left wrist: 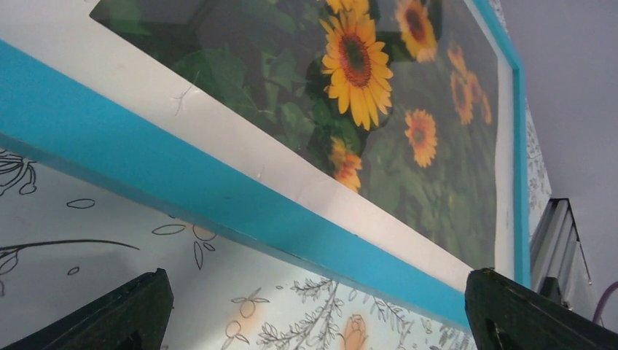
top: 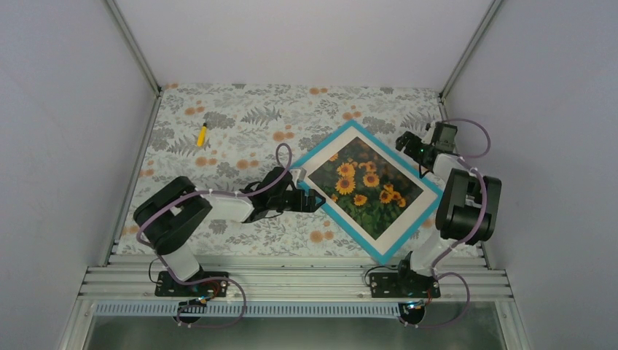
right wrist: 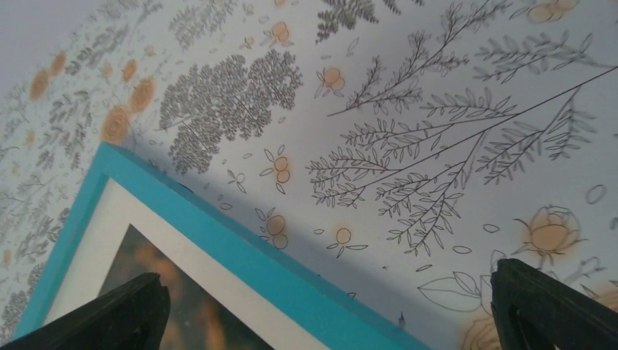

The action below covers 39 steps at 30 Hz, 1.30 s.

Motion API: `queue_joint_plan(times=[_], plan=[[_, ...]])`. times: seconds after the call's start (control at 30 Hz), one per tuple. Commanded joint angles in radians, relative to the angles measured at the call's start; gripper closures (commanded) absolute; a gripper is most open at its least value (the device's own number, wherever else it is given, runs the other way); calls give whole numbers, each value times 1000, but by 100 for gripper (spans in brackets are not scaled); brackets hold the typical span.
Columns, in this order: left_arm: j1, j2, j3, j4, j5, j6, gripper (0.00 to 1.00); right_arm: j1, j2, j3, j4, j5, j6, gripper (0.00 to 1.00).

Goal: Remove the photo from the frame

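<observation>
Left gripper (top: 316, 202) wide open, holding nothing, at the frame's (top: 324, 148) left corner. Right gripper (top: 403, 140) also spread, empty, near its far edge. Frame lies face-up on floral table (top: 240, 124), photo (top: 364, 186) inside behind white mat (left wrist: 240, 138).

Frame (top: 412, 227): flat on the table (top: 240, 131), right of centre, one corner toward the arms
Photo (top: 366, 188): inside the frame, within the mat (left wrist: 240, 138)
Left gripper (top: 318, 202): just beside the frame's left edge
Right gripper (top: 402, 141): at its far right edge
Pen (top: 202, 135): far left, well apart from the frame
</observation>
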Motion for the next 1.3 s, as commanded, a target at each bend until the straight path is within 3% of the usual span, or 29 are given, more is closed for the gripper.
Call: queue_joint_plan(times=[0.0,0.3,0.63,1.27], plan=[[-5,59,40,29,13,0,0,-11,66,43,-18,-51,-41,0],[8,157,121,21,34,-6,0,7,108,23,-42,-78,-64,0],[112,199,136,28,73,-19,0,73,101,-30,-54,-164,-81,0],[316,226,323,-232,-53,188,0,275,19,-135,-25,-313,-70,0]])
